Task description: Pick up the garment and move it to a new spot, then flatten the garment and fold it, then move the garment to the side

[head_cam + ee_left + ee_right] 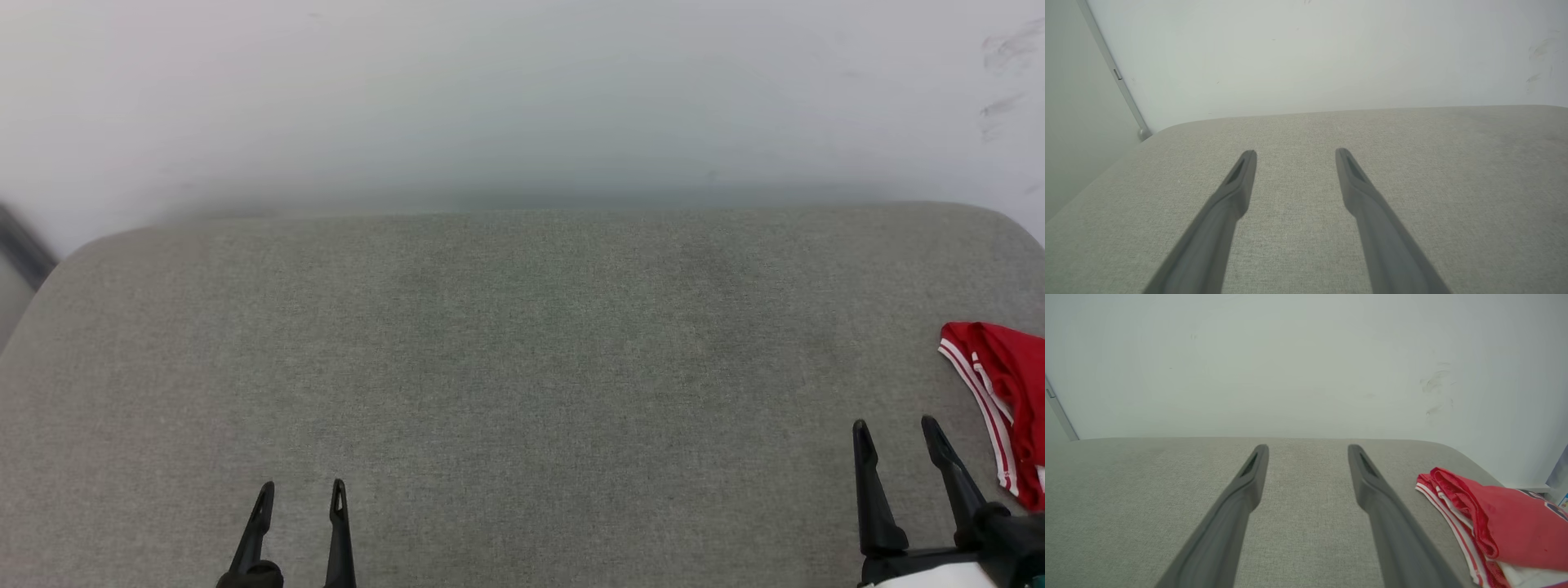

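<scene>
The garment [1006, 392], red with red-and-white striped trim, lies bunched at the right edge of the grey fabric surface [522, 367], partly cut off by the head view's edge. In the right wrist view the garment [1498, 522] sits to the right of the fingers, with a bit of dark print and white cloth showing. My right gripper [896, 425] [1308, 447] stands open just left of it, not touching, nothing between its fingers. My left gripper [302, 487] [1296, 152] is open over bare fabric at the lower left.
A pale wall [522, 98] rises right behind the surface's far edge. The surface has rounded back corners [90, 245]. A thin grey strip [1114, 73] runs down the wall at the left.
</scene>
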